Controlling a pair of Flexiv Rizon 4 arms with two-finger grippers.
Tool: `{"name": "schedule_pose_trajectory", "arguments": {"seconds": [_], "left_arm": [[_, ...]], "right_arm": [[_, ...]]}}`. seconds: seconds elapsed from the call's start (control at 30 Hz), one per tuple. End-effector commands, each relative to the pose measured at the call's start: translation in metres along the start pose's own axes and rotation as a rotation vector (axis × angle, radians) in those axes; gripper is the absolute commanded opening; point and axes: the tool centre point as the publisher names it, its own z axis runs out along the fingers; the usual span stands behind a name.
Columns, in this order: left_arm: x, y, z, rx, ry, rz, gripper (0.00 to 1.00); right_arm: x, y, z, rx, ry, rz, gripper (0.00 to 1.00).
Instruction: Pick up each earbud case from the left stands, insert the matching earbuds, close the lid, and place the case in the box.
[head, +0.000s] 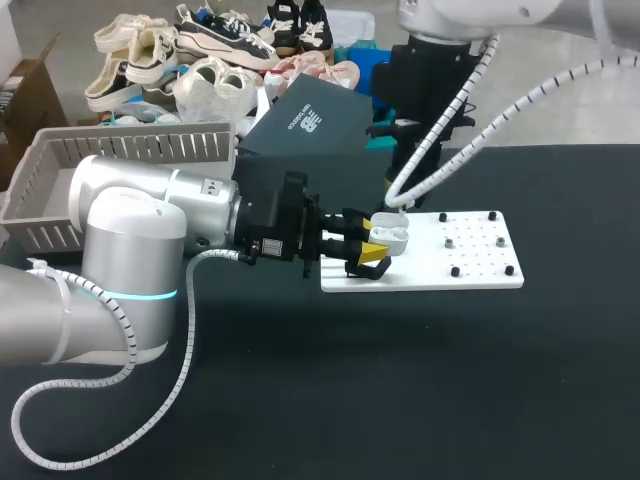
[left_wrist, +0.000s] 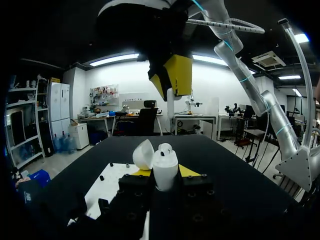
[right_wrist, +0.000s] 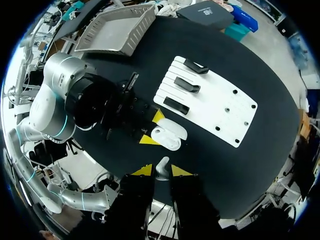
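— Where is our earbud case (head: 392, 236)?
— Lid open, pinched from both sides by our left gripper (head: 374, 243), just over the nine o'clock end of the white plate (head: 480, 262).
— And our right gripper (right_wrist: 156, 171)?
— Directly above the case, tips closed on a white earbud (right_wrist: 162, 165), as far as we can tell.
— The grey basket (head: 60, 170)?
— At ten o'clock from the case, well apart.

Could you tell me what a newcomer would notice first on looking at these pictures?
Most striking is the open white earbud case, lid up, clamped between the fingers of the left gripper beside the white plate. Directly above it hangs the right gripper, pinching a single white earbud. A grey basket sits at the table's far left.
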Motion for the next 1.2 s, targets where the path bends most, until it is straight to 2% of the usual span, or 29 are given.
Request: {"name": "schedule_pose_trajectory", "arguments": {"seconds": [0.03,0.53,1.2], "left_arm": [[0.0,-0.001,0.001,-0.006,0.0,0.001,0.0],[0.0,-0.001,0.001,-0.006,0.0,0.001,0.0],[0.0,-0.001,0.001,-0.006,0.0,0.001,0.0]], "right_arm": [[-0.004,0.0,0.002,-0.009,0.018,0.005,0.0],[-0.01,0.009,0.011,-0.035,-0.018,0.025,0.0],[-0.01,0.007,0.015,-0.034,-0.014,0.001,0.0]]}}
